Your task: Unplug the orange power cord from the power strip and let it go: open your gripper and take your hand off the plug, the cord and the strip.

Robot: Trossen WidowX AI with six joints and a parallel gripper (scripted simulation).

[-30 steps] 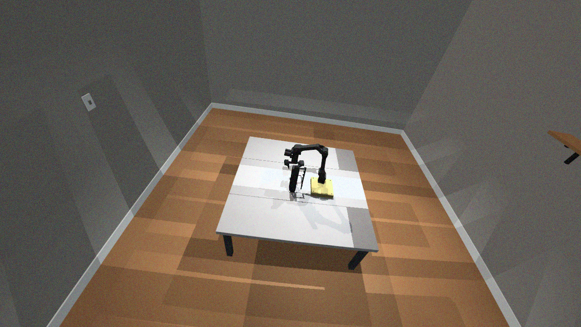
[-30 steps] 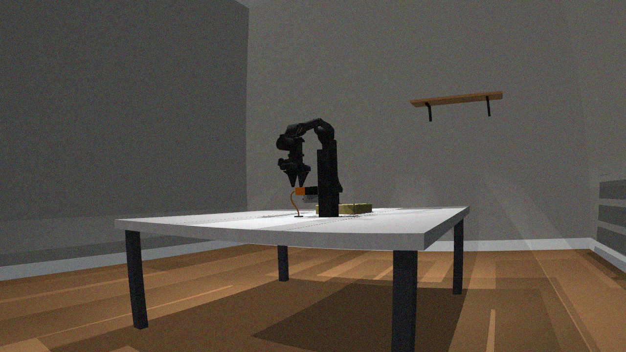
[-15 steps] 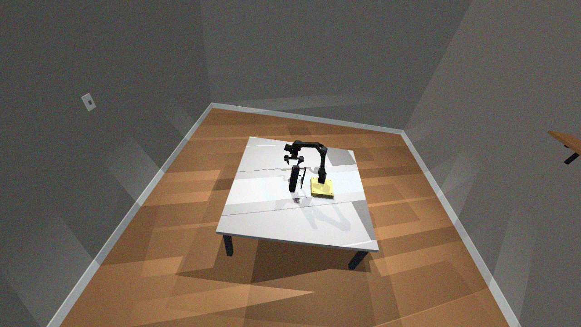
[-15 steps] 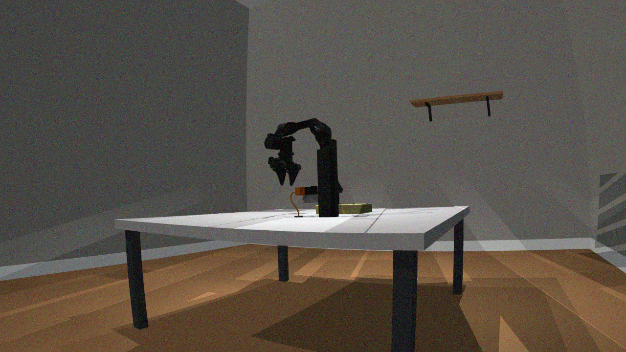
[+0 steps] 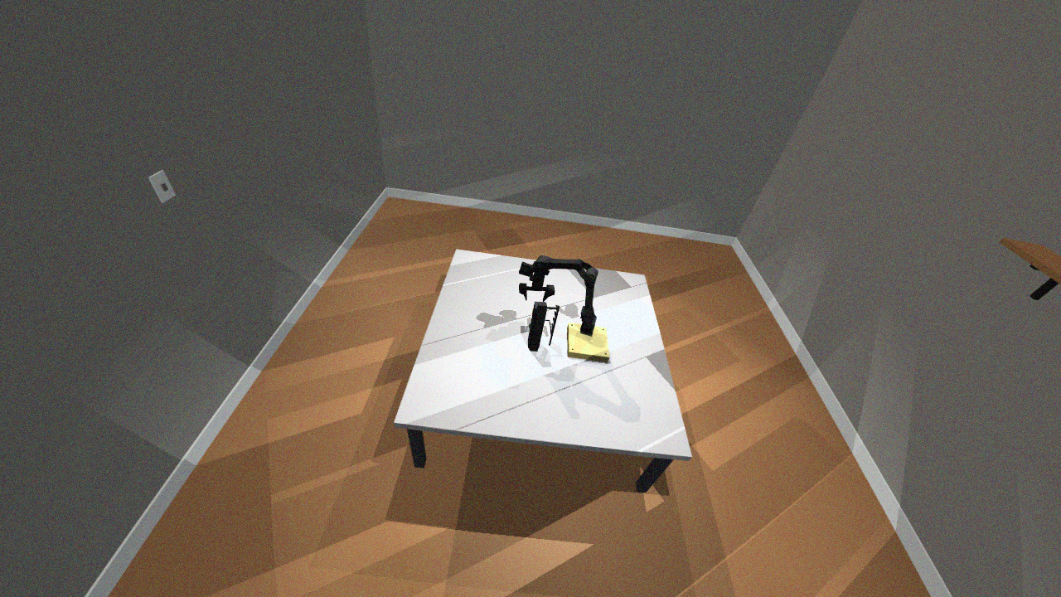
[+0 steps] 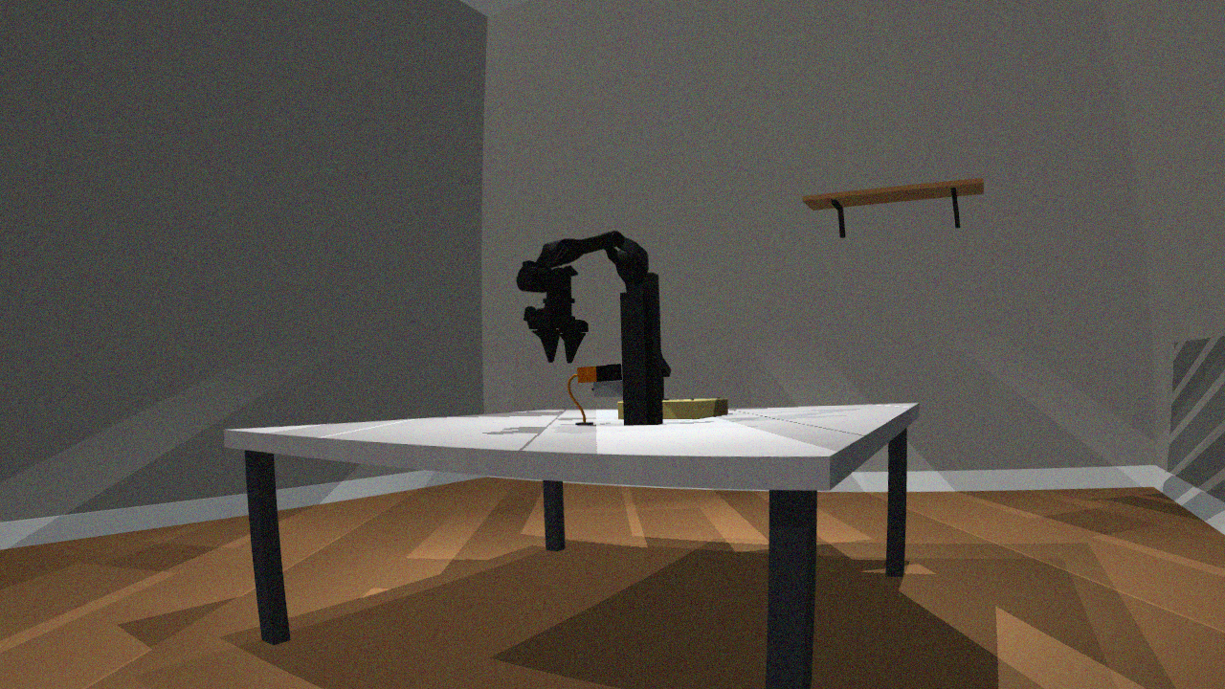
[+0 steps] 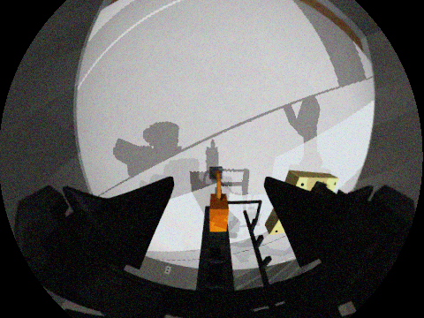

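Open end effector (image 6: 563,351) above boxy orange plug (image 6: 588,373).

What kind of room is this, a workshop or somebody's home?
Probably a bare test room: grey walls, a wooden plank floor, one white table carrying a black robot arm, and a small wooden wall shelf.
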